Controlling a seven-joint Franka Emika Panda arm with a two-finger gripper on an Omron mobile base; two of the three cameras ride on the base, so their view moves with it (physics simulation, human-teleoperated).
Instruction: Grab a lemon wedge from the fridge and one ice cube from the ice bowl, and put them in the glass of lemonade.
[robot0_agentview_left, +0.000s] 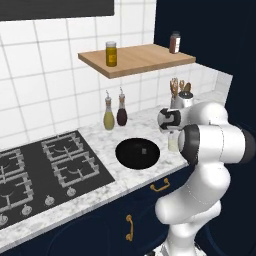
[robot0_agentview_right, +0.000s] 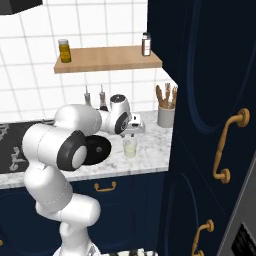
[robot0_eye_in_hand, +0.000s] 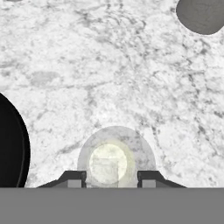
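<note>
We found the gripper (robot0_eye_in_hand: 111, 179) directly above the glass (robot0_eye_in_hand: 116, 158), its two fingertips (robot0_eye_in_hand: 73, 178) gripping an ice cube. The glass stood on the marble counter (robot0_eye_in_hand: 131, 78) just right of the black bowl (robot0_agentview_left: 138, 152); the pale cube-like shape showed above its yellowish liquid. The utensil holder (robot0_agentview_right: 166, 116) stood farther back on the right.

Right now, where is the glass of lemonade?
On the marble counter, the glass of lemonade stands just right of the ice bowl, directly under the gripper.
</note>
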